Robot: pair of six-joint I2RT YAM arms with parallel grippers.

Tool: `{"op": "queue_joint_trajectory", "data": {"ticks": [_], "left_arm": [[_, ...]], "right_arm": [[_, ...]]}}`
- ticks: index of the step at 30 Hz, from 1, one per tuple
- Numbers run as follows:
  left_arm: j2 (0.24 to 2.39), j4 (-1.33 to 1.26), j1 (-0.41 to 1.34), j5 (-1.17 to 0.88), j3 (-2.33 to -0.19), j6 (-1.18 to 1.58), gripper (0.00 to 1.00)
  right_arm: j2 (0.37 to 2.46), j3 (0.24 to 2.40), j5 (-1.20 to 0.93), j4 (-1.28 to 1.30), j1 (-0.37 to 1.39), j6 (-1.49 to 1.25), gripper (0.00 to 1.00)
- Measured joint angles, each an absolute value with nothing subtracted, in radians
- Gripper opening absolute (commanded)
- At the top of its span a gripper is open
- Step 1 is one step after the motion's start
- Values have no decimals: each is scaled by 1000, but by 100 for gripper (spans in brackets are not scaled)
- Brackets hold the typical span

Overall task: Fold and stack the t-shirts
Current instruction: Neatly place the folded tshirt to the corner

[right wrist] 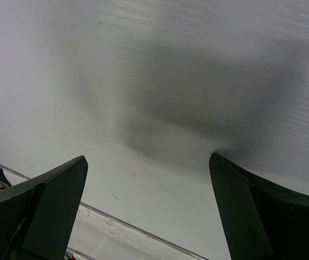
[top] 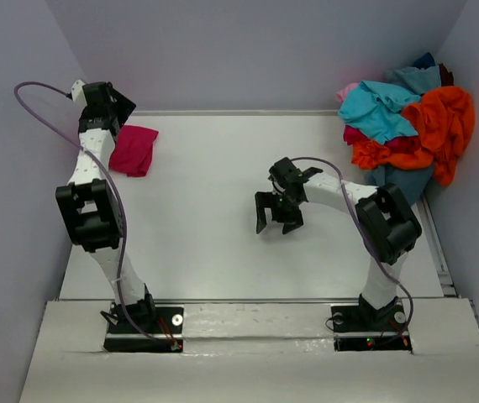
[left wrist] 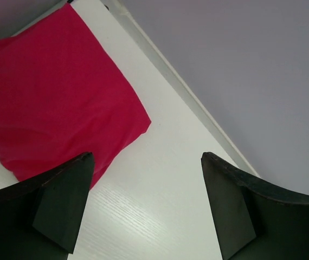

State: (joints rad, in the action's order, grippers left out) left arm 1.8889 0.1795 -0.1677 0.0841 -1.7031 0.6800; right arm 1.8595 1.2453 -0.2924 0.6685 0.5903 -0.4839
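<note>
Crimson shirt (top: 133, 149): folded flat, far left of table (top: 223, 168).
Other shirts (top: 407, 126): tangled heap, far right corner.
Handling: light, limp, probably sags; pinch a hem or corner.
Left gripper (left wrist: 146, 157): wide, empty, by the crimson shirt.
Right gripper (right wrist: 148, 158): wide, empty.

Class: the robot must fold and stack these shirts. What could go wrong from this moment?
The open left gripper hangs beside the folded crimson shirt and could snag it, spoiling the fold. The shirt pile in the far right corner is tangled, so the open right gripper may drag out several at once.
</note>
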Motion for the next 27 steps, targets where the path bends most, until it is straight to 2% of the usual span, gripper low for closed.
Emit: {"op": "queue_joint_trajectory", "data": {"ticks": [8, 27], "left_arm": [[2100, 219, -168, 22, -1790, 681, 90], [2234, 279, -179, 9, -1900, 714, 91]], "right_arm": [[1861, 1249, -288, 666, 590, -468, 100], [1708, 1365, -186, 718, 590, -475, 100]]}}
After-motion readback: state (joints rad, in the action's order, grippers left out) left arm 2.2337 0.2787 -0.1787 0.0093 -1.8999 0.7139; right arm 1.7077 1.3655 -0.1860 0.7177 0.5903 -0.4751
